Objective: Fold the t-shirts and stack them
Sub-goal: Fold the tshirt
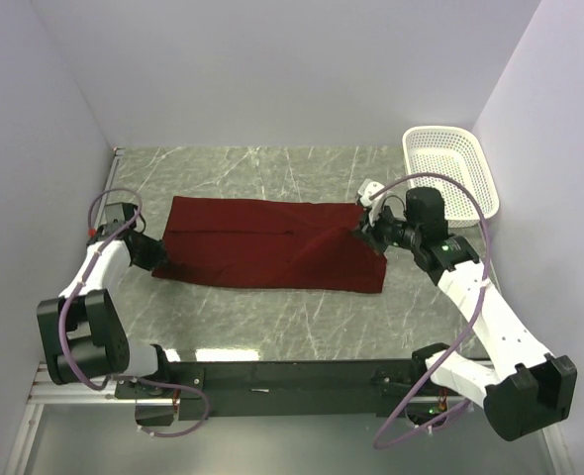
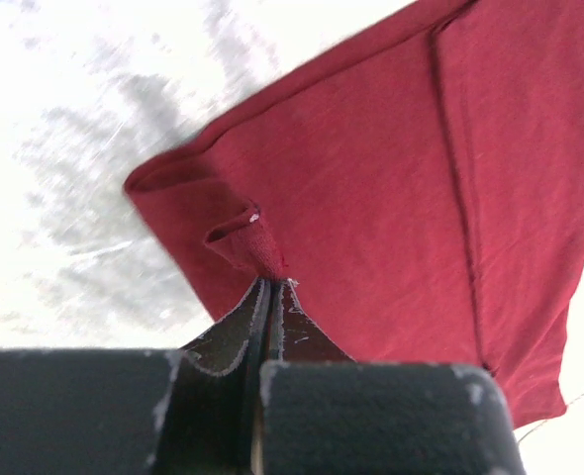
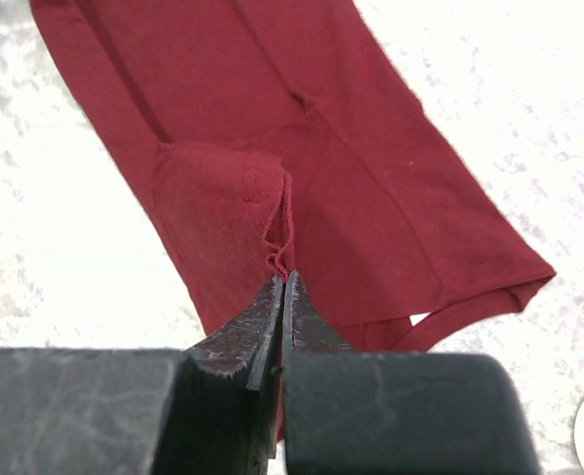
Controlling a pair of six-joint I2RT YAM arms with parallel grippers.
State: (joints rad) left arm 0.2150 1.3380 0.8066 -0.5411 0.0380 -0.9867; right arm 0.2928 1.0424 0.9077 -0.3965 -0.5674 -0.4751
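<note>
A dark red t-shirt lies on the grey marble table as a long folded strip running left to right. My left gripper is at its left end, shut on a pinch of the t-shirt's edge. My right gripper is at the right end, shut on a bunched fold of the t-shirt, which lifts the cloth there a little. In the left wrist view a long fold line runs down the t-shirt. The far end of the t-shirt shows a hem in the right wrist view.
A white mesh basket stands at the back right corner, next to the right wall. Lilac walls close the table on the left, back and right. The arms' black base rail runs along the near edge.
</note>
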